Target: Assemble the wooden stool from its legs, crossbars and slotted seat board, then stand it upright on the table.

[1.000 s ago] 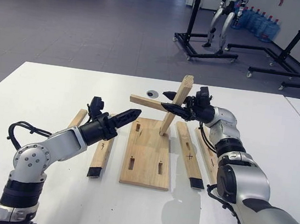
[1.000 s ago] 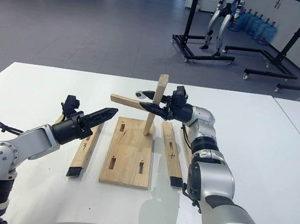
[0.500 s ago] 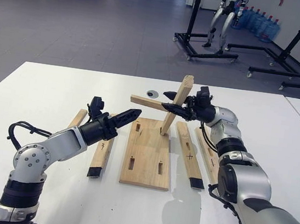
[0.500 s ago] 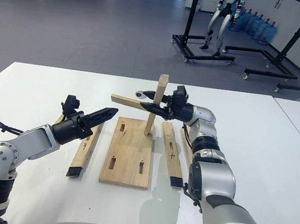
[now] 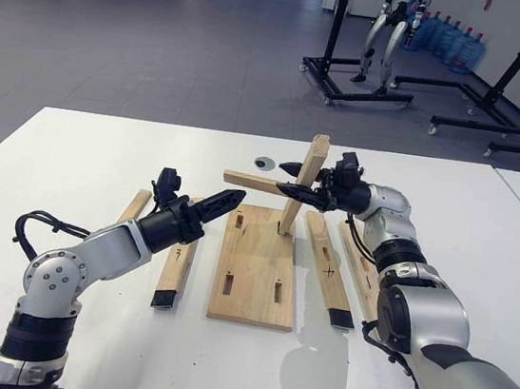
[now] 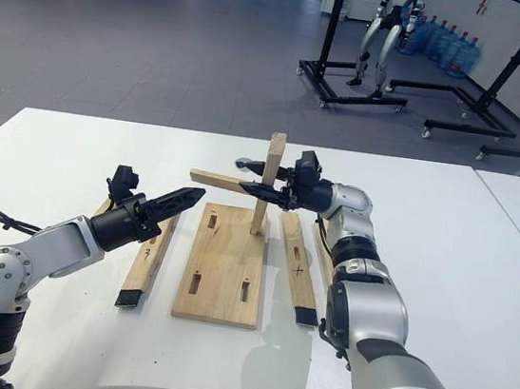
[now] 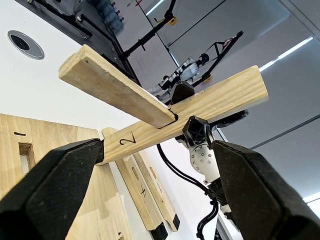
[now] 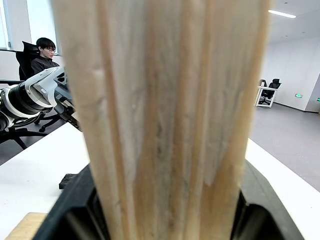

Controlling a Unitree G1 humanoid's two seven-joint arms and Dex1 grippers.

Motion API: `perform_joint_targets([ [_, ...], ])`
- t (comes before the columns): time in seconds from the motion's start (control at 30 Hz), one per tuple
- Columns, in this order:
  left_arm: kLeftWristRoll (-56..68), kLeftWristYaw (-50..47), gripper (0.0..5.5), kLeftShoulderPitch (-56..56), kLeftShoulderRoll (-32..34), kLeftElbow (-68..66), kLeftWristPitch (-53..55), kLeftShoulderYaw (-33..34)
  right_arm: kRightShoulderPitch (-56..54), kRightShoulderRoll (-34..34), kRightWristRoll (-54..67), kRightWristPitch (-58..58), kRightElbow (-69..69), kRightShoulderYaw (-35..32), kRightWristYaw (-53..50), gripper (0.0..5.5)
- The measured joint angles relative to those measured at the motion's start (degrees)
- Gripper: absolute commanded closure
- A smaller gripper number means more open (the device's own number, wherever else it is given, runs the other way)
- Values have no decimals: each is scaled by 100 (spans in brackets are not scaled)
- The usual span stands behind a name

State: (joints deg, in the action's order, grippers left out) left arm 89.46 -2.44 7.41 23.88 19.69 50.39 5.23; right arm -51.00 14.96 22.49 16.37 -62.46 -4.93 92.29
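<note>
Crossbar [image 7: 115, 87] sits notched into tilted leg [image 7: 220, 100].

Pale bare-wood leg [image 5: 314, 158] with coarse visible grain, matt unvarnished wooden seat board [image 5: 253, 280], smooth matt white bench [image 5: 103, 150]

Bright, even overhead light; soft shadows on the table [image 5: 102, 155].

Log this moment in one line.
right jaws: shut on leg with crossbar | leg: tilted, foot on seat board | left jaws: open, beside board
</note>
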Motion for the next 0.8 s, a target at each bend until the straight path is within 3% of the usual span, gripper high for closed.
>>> perform_joint_targets([
  [0.33,0,-31,141,-5,-62,12,0,-12,116,-18,-4,-26,-134,18,-46,344],
  [0.8,-3,-32,141,-13,-105,15,-2,-14,62,149,-255,-1290,-336,507,-1272,344],
])
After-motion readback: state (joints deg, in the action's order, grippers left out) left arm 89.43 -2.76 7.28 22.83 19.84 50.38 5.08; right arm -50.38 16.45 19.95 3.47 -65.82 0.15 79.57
